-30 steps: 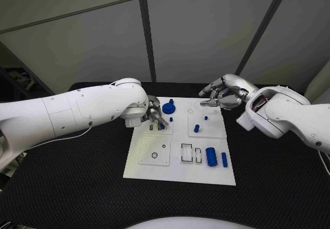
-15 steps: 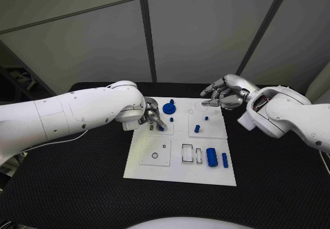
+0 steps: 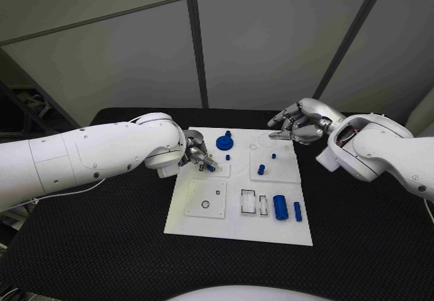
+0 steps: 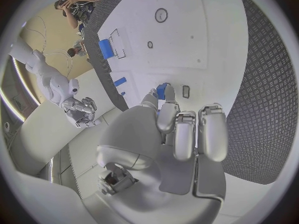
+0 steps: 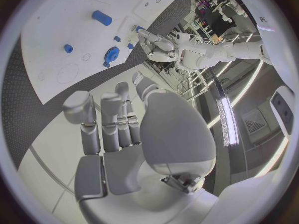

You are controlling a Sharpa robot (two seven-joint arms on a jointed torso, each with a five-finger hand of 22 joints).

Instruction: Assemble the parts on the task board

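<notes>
My left hand [image 3: 199,155] sits over the task board's [image 3: 237,227] left edge near its far corner, fingers curled down around a small blue part [image 3: 210,167] that my fingertips [image 4: 163,98] pinch above the board's surface; the left wrist view shows this piece [image 4: 162,90] touching them beside a small dark slot [image 4: 186,91]. To the left of the board the black table [image 3: 100,238] lies open, and the near half of the board carries little. The board is a white plate with raised square sections. Just beyond my left hand, near the far edge, stands a round blue knob [image 3: 223,142], with a tiny blue peg [image 3: 227,157] just nearer. Toward the middle, a short blue peg [image 3: 260,169] stands upright on the far right section, and another small blue bit [image 3: 272,155] lies beyond it. Near the near right corner, a thick blue cylinder [image 3: 280,207] and a thin blue bar [image 3: 298,211] lie side by side, next to two rectangular recesses [image 3: 247,202]. My right hand [image 3: 298,125] hovers off the board's far right corner, fingers curled inward, gripping nothing.
</notes>
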